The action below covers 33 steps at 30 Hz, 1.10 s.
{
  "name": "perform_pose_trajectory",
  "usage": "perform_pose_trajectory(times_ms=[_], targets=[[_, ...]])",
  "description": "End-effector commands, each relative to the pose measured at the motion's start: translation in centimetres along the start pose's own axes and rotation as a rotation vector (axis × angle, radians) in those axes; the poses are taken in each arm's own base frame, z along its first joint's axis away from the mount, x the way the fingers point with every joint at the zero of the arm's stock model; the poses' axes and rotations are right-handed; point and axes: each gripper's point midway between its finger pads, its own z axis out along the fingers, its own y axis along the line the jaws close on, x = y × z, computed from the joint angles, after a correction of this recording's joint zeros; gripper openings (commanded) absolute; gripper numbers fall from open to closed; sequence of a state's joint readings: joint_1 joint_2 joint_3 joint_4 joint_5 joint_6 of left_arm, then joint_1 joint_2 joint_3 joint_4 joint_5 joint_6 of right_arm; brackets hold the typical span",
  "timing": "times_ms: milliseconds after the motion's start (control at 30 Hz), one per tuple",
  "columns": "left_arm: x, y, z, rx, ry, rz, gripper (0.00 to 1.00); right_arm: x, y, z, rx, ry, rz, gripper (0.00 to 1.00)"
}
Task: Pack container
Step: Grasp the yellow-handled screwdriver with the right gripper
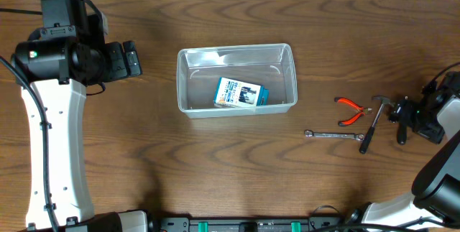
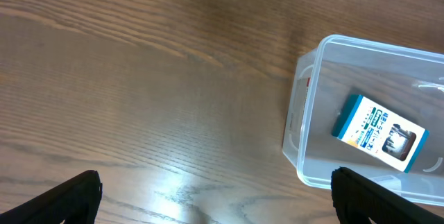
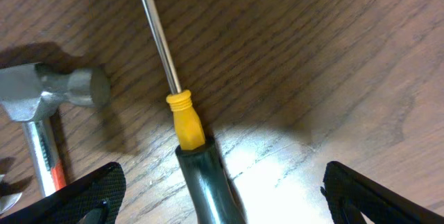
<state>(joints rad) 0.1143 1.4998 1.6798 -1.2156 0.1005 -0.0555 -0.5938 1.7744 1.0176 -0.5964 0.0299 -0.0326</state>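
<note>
The clear plastic container [image 1: 287,51] stands at the table's middle, with a blue and white box [image 1: 241,93] lying inside. It also shows in the left wrist view [image 2: 304,85], as does the box [image 2: 380,132]. My left gripper [image 1: 131,58] is open and empty over bare wood to the left of the container [image 2: 215,203]. My right gripper [image 1: 402,121] is open at the right edge. In the right wrist view its fingers [image 3: 222,196] straddle, without touching, the dark handle of a screwdriver with a yellow collar [image 3: 182,123] lying on the table.
A hammer [image 1: 374,123] lies just left of the right gripper, its steel head near the screwdriver shaft [image 3: 48,96]. Red-handled pliers [image 1: 350,111] and a steel wrench [image 1: 334,136] lie between the hammer and the container.
</note>
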Motion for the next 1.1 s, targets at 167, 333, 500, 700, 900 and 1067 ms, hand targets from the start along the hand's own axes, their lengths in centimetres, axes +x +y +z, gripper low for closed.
perform_pose_trajectory(times_ms=[167,333,500,700,900,1067], targets=[[0.1,0.1,0.1,-0.009,0.006,-0.006,0.98,2.7,0.3,3.4,-0.001,0.135,0.008,0.93],[0.1,0.1,0.1,-0.009,0.006,-0.006,0.98,3.4,0.4,3.9,-0.005,0.168,0.008,0.84],[0.1,0.1,0.1,-0.009,0.007,-0.006,0.98,3.4,0.4,3.9,-0.005,0.168,0.009,0.66],[0.1,0.1,0.1,-0.009,0.007,-0.006,0.98,3.4,0.4,3.9,0.000,0.167,0.071,0.41],[0.1,0.1,0.1,-0.009,0.006,-0.006,0.98,3.4,0.5,3.9,-0.003,0.168,0.078,0.29],[0.1,0.1,0.1,-0.009,0.006,-0.005,0.98,3.2,1.0,3.9,-0.030,0.160,0.111,0.22]])
